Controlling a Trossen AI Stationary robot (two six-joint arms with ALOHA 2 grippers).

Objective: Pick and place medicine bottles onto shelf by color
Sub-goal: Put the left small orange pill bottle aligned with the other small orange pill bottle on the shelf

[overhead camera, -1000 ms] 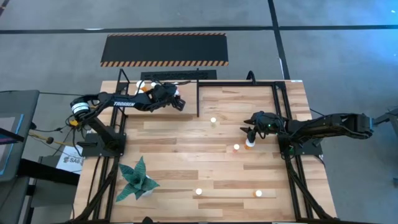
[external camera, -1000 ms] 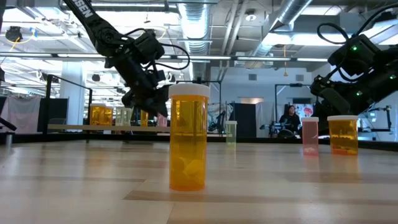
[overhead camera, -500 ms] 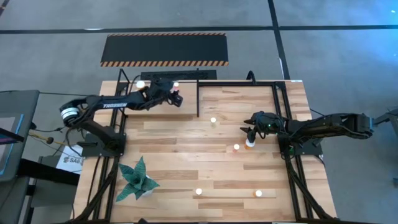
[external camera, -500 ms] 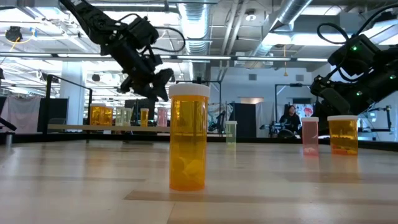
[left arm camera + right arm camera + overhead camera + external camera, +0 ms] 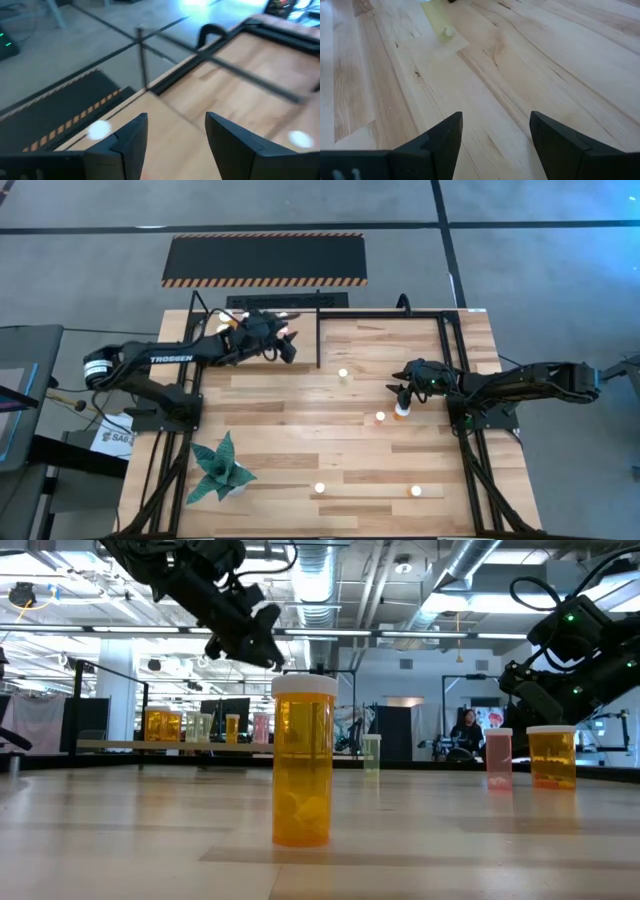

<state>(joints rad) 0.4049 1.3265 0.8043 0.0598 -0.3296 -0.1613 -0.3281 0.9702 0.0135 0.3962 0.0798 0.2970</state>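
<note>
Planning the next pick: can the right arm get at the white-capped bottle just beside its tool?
Probably yes. In the high view the right tool sits with its fingers apart, right next to the orange bottle, and nothing stands between them; the nearest other bottle is clear of the path.

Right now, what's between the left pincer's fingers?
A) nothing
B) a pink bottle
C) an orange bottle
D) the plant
A: in its wrist view the left pincer stands open, with only bare shelf board showing in the gap between its fingers.
</note>
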